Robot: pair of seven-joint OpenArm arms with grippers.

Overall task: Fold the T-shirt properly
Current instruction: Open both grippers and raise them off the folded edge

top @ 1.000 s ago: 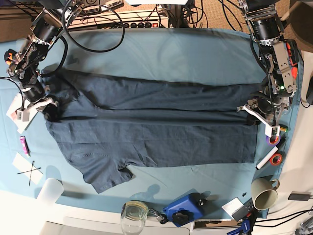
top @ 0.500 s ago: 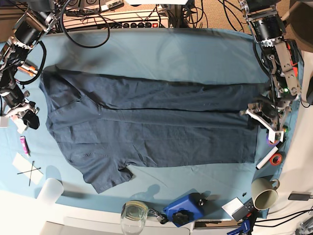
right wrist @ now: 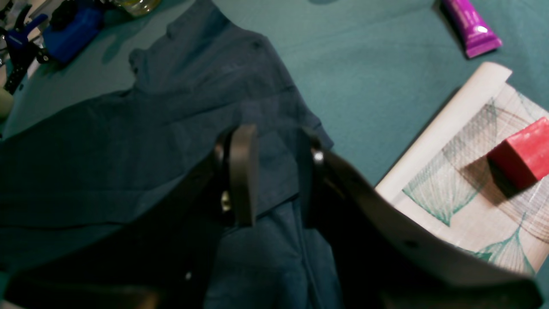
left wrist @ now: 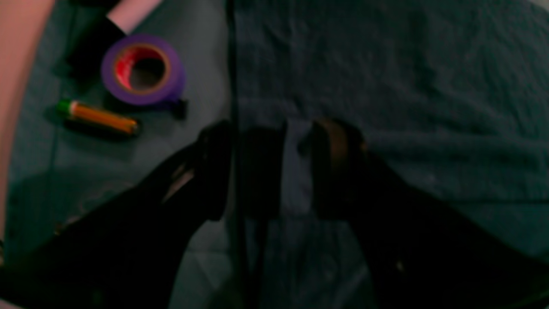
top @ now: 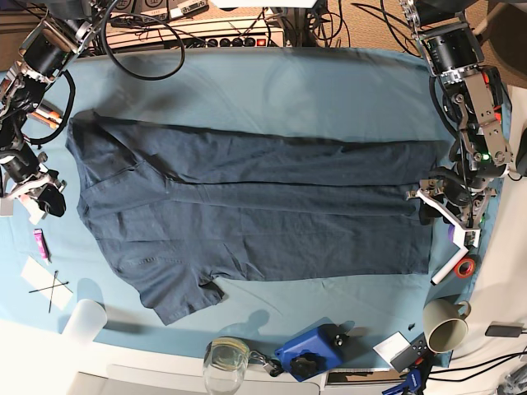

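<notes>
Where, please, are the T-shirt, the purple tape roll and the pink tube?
T-shirt (top: 255,218): base view, middle of the body.
Purple tape roll (left wrist: 143,69): left wrist view, on its upper rim.
Pink tube (right wrist: 471,26): right wrist view, mid-body.

Bare teal-clothed bench (top: 288,86) lies wide beyond the dark slate-blue T-shirt (top: 247,214). Purple tape roll (left wrist: 143,69) and orange pen (left wrist: 99,117) crowd one end, pink tube (right wrist: 471,26) and red block (right wrist: 522,152) the other.

A robotics lab bench: two cabled arms (top: 469,99) flank a teal tablecloth (top: 288,82), with a power strip (top: 222,37), tape (top: 466,267) and tools alongside.
</notes>
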